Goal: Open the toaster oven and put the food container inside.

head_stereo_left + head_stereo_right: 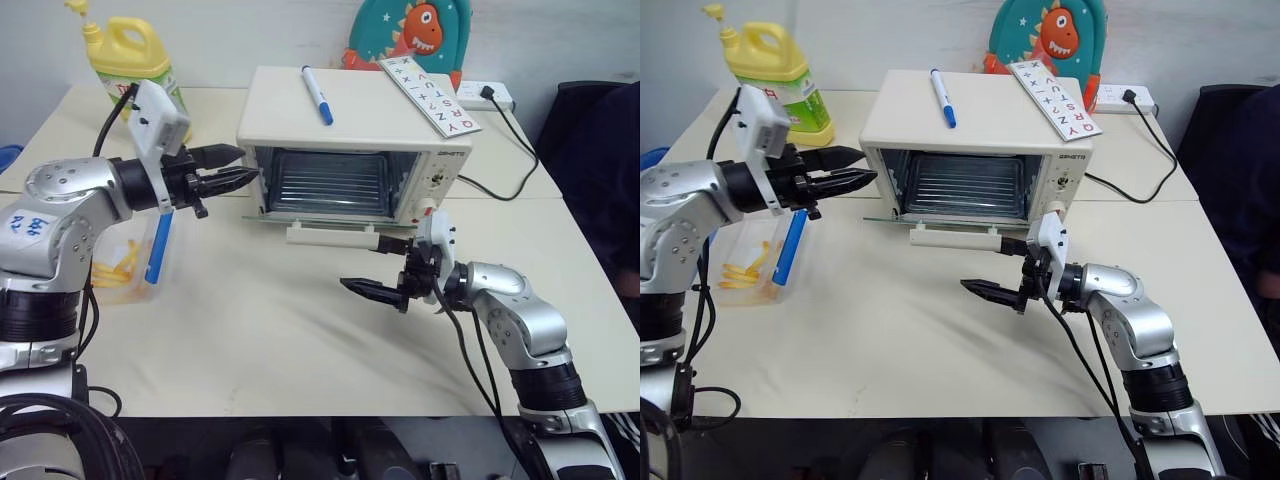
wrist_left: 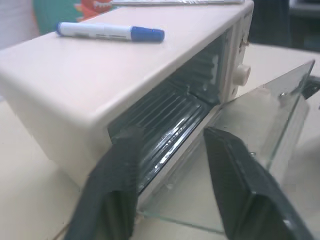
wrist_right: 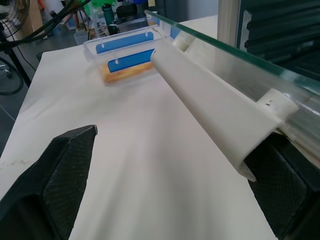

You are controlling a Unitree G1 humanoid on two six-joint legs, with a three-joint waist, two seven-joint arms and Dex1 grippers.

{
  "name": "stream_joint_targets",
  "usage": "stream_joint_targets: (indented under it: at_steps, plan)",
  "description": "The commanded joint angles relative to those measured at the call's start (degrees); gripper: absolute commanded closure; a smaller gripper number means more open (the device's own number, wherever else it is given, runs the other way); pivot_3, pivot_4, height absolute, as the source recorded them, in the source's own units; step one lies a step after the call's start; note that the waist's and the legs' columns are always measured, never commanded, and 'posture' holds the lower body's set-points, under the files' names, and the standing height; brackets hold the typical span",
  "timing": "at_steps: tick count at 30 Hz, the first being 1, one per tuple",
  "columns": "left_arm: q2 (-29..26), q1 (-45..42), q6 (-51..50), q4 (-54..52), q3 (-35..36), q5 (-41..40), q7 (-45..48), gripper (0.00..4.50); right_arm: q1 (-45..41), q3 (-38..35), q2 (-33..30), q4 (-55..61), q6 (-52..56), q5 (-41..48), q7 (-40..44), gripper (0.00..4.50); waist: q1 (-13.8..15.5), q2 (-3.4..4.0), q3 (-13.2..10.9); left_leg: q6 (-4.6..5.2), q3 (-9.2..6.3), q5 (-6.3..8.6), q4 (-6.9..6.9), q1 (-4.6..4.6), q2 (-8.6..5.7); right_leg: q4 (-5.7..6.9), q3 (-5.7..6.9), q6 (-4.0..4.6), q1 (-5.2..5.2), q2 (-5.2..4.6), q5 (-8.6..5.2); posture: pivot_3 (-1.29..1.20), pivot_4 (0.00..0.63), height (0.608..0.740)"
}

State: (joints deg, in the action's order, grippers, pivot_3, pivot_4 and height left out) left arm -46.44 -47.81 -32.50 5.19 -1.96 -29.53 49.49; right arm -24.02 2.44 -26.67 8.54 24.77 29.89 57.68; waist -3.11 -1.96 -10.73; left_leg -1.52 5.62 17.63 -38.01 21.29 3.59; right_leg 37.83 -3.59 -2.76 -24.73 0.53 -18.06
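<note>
Oven [image 1: 355, 150] sits mid-table [image 1: 300, 340], door [image 1: 330, 225] partly lowered, glass tilted, white handle bar along its front edge; wire rack visible inside. Container [image 1: 755, 258] w/ blue clips and yellow strips lies on table at approx 9 o'clock from oven, well apart from it, lid on. L gripper [image 1: 225, 172] is up in the air just beside oven's L front corner, pointing at the opening; fingers parted w/ a gap, nothing between them. R gripper [image 1: 378, 268] low over table at 6 o'clock from oven, just in front of door handle, fingers spread wide, empty; one finger sits close to handle's end. Blue-capped marker [image 1: 318, 95] and a letter card [image 1: 430, 95] lie on oven top. Yellow bottle [image 1: 130, 60] at table's far L, approx 10 o'clock from oven.
</note>
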Motion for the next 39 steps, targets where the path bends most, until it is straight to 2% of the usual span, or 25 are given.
stream_joint_targets:
  at_steps: [1, 3, 13, 20, 24, 27, 32, 36, 39]
  plan:
    - [1.84, -4.26, 4.62, 5.72, -2.26, 4.33, 4.64, 3.91, 1.05, -0.28, 0.23, 4.25, -0.83, 1.15, -0.37, 0.00, 0.04, 0.00, 0.00, 0.00, -0.01, 0.00, -0.03, 0.05, 0.01, 0.01, 0.00, 0.00, -0.05, 0.00, 0.00, 0.00, 0.150, 0.740]
    - [2.04, -5.22, 7.24, 7.88, -3.78, 7.04, 7.20, 4.49, 1.77, -0.47, 0.23, 4.98, -0.83, 1.27, -0.92, 0.00, 0.00, 0.00, 0.00, 0.00, 0.01, 0.00, -0.03, 0.14, 0.00, 0.03, -0.03, 0.00, -0.16, -0.01, 0.00, 0.00, 0.150, 0.740]
    - [2.24, -2.76, 14.49, 10.37, -7.83, 14.26, 17.83, 4.49, 6.61, -3.67, -2.64, 9.36, -0.42, 0.35, -5.09, 0.00, 0.13, 0.00, 0.00, 0.00, 0.11, 0.00, -0.14, 0.38, -0.02, 0.24, -0.14, 0.00, -0.51, -0.04, 0.00, 0.00, 0.150, 0.740]
    - [3.23, 0.71, 17.11, 9.07, -8.23, 16.94, 19.18, 4.49, 20.71, -13.54, -12.30, 20.28, 3.02, 5.37, -3.87, 0.00, 0.75, -0.02, 0.01, 0.05, 0.11, 0.02, -0.15, 0.38, -0.04, 0.23, -0.17, -0.02, -0.48, -0.05, 0.00, 0.00, 0.150, 0.740]
    - [2.43, 5.53, 19.74, 7.26, -9.23, 20.04, 18.61, 4.49, 28.41, -24.13, -18.16, 27.47, 7.46, 15.31, -0.79, 0.00, 0.76, 0.01, 0.02, 0.10, 0.16, 0.04, -0.14, 0.26, -0.03, 0.27, -0.25, -0.04, -0.40, -0.01, 0.01, 0.00, 0.150, 0.740]
    - [2.93, 8.26, 18.62, 4.75, -8.50, 20.65, 16.96, 4.49, 25.21, -25.61, -19.48, 27.35, 8.96, 19.30, -2.89, 0.00, -0.12, -0.07, 0.04, 0.31, 0.15, 0.16, -0.10, -0.21, 0.02, 0.21, -0.31, -0.04, 0.11, 0.04, 0.02, 0.00, 0.150, 0.740]
    - [3.34, 13.17, 18.33, 0.56, -7.61, 23.81, 11.15, 4.49, 13.10, -21.90, -20.62, 23.50, 11.78, 23.00, -3.79, 0.00, -0.05, -0.07, 0.03, 0.38, 0.03, 0.15, -0.11, -0.18, -0.03, 0.16, -0.28, -0.10, 0.16, 0.02, 0.11, 0.00, 0.150, 0.740]
    - [2.54, 18.91, 9.99, -7.80, -0.70, 19.61, 6.69, 4.49, 5.98, -16.13, -20.11, 19.65, 11.66, 21.48, -1.24, 0.00, -0.15, -0.07, 0.03, 0.40, -0.06, 0.17, -0.09, -0.08, 0.02, 0.05, -0.18, -0.08, 0.13, 0.01, 0.09, 0.00, 0.150, 0.740]
    - [1.50, 27.19, -2.55, -19.55, 9.44, 12.50, 3.61, 3.62, 0.22, -11.01, -18.85, 15.53, 10.94, 19.84, 1.30, 0.00, -0.30, -0.07, 0.03, 0.43, 0.00, 0.19, -0.09, -0.03, 0.07, 0.07, -0.21, -0.09, 0.03, -0.02, 0.08, 0.00, 0.150, 0.740]
